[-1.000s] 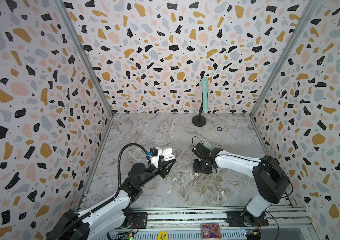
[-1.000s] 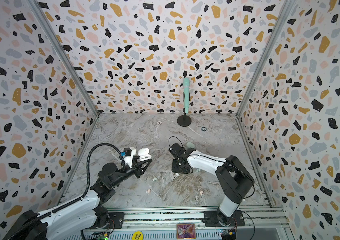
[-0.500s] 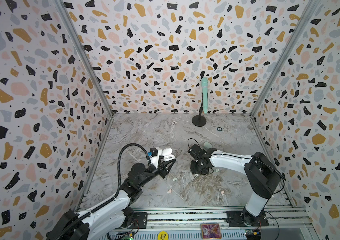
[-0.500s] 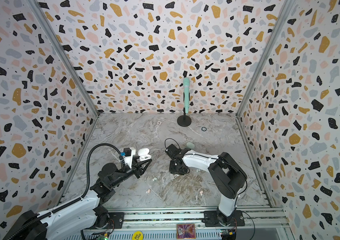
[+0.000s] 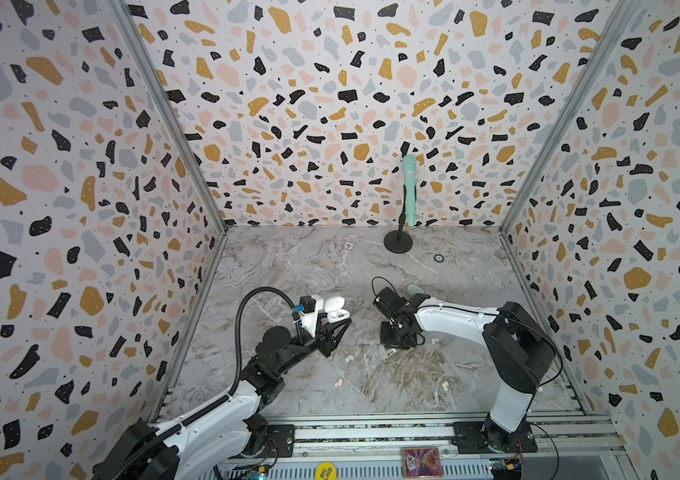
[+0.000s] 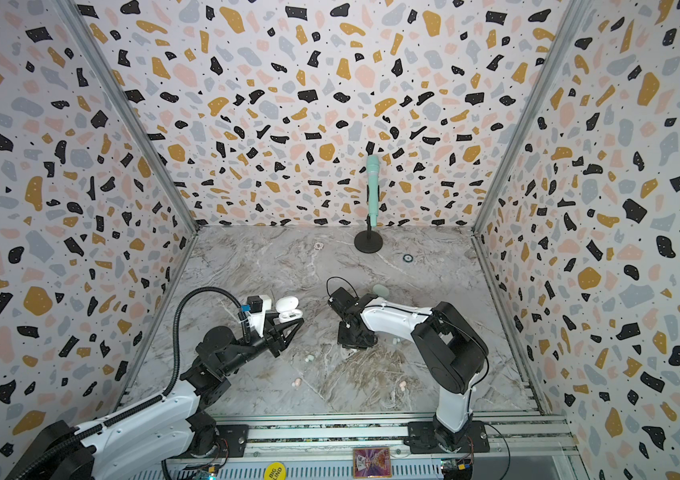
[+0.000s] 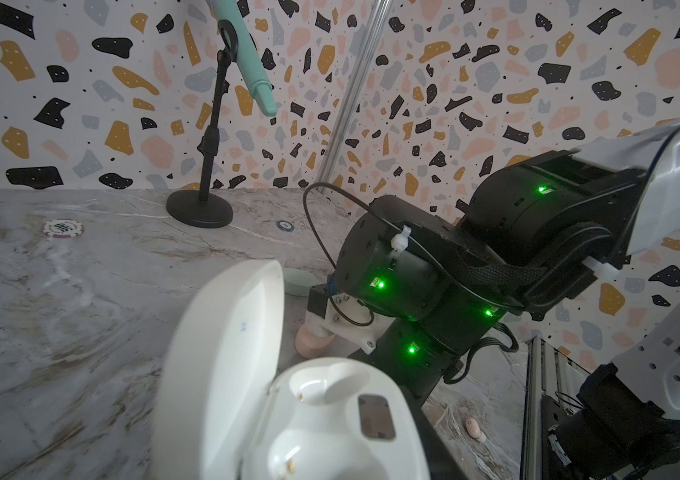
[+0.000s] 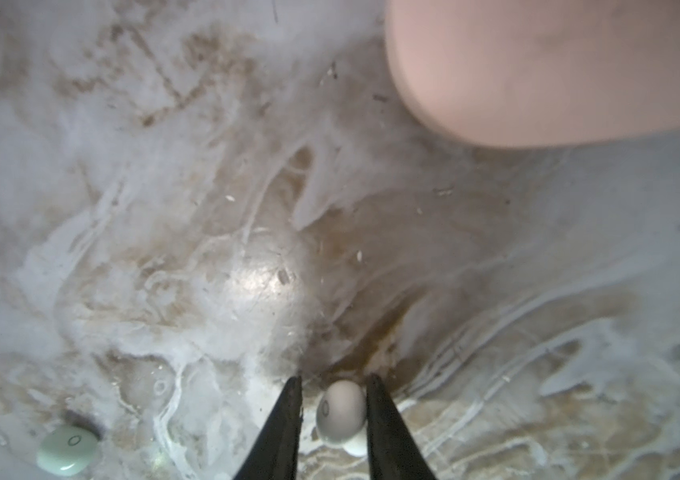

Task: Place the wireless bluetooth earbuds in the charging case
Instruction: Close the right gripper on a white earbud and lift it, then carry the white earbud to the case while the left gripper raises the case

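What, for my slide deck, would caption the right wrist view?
Right gripper, jaws straddling a white earbud on the marble table; a mint earbud and a pink case lie nearby.

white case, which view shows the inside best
Left wrist view: the white case sits close, lid up, sockets visible. Both top views show it small and far. The right wrist view misses it.

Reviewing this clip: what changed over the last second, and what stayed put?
The right gripper shifted slightly toward the left arm and narrowed its jaws around a white earbud on the table; a gap remains on one side. The left gripper kept holding the open white charging case in place.
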Motion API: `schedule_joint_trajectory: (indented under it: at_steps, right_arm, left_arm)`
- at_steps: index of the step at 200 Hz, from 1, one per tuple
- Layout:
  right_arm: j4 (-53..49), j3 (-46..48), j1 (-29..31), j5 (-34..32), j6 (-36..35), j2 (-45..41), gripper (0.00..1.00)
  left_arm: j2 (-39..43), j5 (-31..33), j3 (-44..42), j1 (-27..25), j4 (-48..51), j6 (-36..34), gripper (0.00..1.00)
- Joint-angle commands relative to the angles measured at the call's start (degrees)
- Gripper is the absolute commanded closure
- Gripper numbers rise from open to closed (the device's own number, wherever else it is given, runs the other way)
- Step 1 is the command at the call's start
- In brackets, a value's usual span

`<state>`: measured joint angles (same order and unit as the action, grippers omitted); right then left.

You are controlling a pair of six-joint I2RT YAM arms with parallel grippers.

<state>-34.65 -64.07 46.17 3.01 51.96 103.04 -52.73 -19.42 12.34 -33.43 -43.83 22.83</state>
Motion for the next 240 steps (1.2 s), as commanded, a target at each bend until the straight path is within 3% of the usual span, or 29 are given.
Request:
schedule_joint_trajectory:
  at_steps: [1,75,127,166,240]
  right_arm:
    - [-2.2,0.1,0.7,0.4,-0.9,2.0,0.76]
    - [-1.3,0.4,0.5,0.2,-2.5,0.1,0.84]
    - [1.7,2.8,-1.9,0.7,-6.1,-8.3,0.84]
    - [6.9,6.4,-5.9,6.7,-10.3,-17.6,0.84]
    - [10.4,6.6,-14.7,17.7,-21.0,-36.8,0.84]
  left_arm:
    - [0.5,-0.6,-0.6,0.4,-4.0,0.1,0.86]
    - [-0.4,-1.7,0.3,0.4,-2.9,-0.8,0.85]
    - [-3.3,-3.3,2.0,-0.4,-3.4,-1.6,0.85]
    - [-8.7,-4.5,4.9,-2.6,-5.4,-3.4,0.85]
    - [-19.4,-12.8,11.7,-5.6,-15.4,-4.7,0.83]
